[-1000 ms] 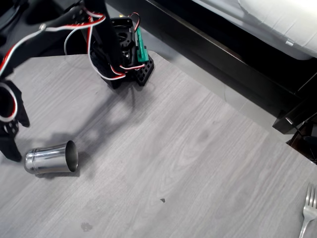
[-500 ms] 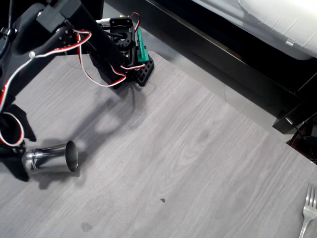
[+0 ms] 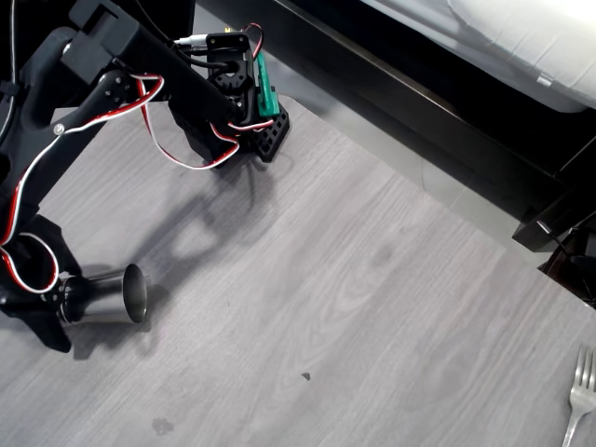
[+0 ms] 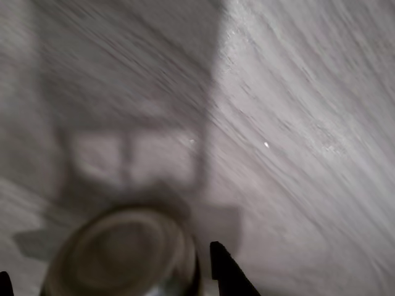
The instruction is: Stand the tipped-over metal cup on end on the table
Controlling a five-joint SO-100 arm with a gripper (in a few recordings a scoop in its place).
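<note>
The metal cup (image 3: 110,298) lies on its side near the left edge of the grey wood-grain table (image 3: 372,279), with its open rim facing right. My gripper (image 3: 58,296) is open and straddles the cup's closed base end, one black finger above it and one below. In the wrist view the cup (image 4: 123,262) sits blurred at the bottom, base towards the camera, between the two dark fingertips (image 4: 227,271) of the gripper (image 4: 114,274). The fingers stand apart from the cup's sides. The table (image 4: 296,123) stretches beyond it.
The arm's black base (image 3: 237,107) stands at the table's far edge. A black furniture frame (image 3: 419,102) runs diagonally behind the table, with white bedding (image 3: 521,37) above it. A silver fork (image 3: 579,391) lies at the right edge. Bare tabletop spreads right of the cup.
The arm has swung down and forward. The gripper has moved from left of the cup's base to around it. The cup has stayed lying in place.
</note>
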